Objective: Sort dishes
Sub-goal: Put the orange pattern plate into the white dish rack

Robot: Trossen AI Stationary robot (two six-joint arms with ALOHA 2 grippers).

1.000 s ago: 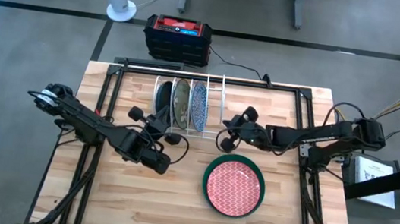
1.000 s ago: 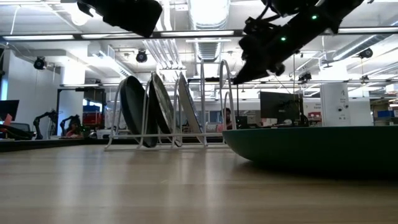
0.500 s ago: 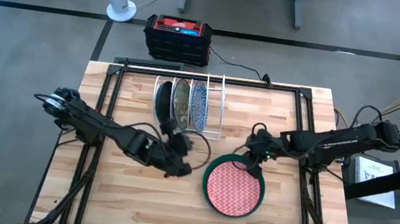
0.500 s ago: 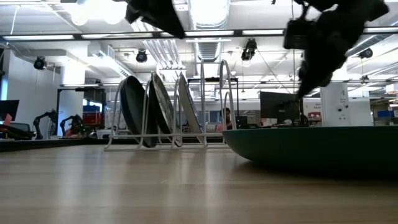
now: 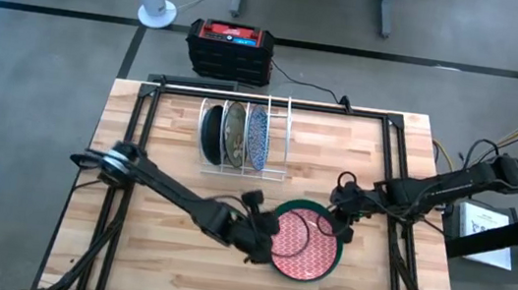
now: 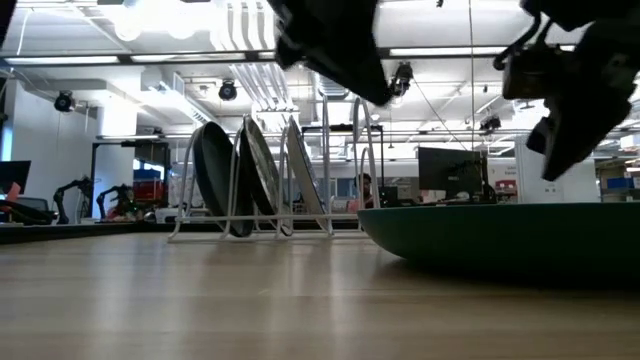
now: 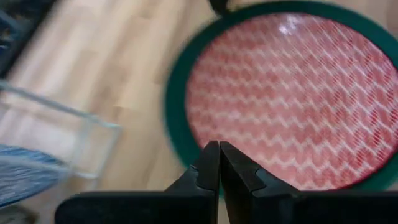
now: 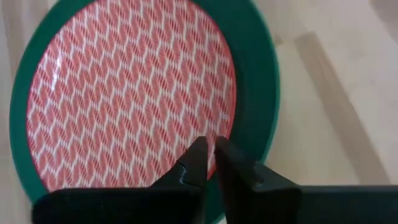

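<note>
Both my arms have swung away from the white rack (image 5: 245, 138) and converged on the red-and-white plate (image 5: 304, 242) lying flat on the table (image 5: 125, 267). My left gripper (image 5: 261, 247), fingers together, sits at its left rim; my right gripper (image 5: 341, 218), fingers barely parted, hovers at the opposite rim. Pickup is next.

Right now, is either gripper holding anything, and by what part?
Nothing held. Left gripper and right gripper hang over opposite rims of the round red-and-white, green-rimmed plate, neither gripping it.
</note>
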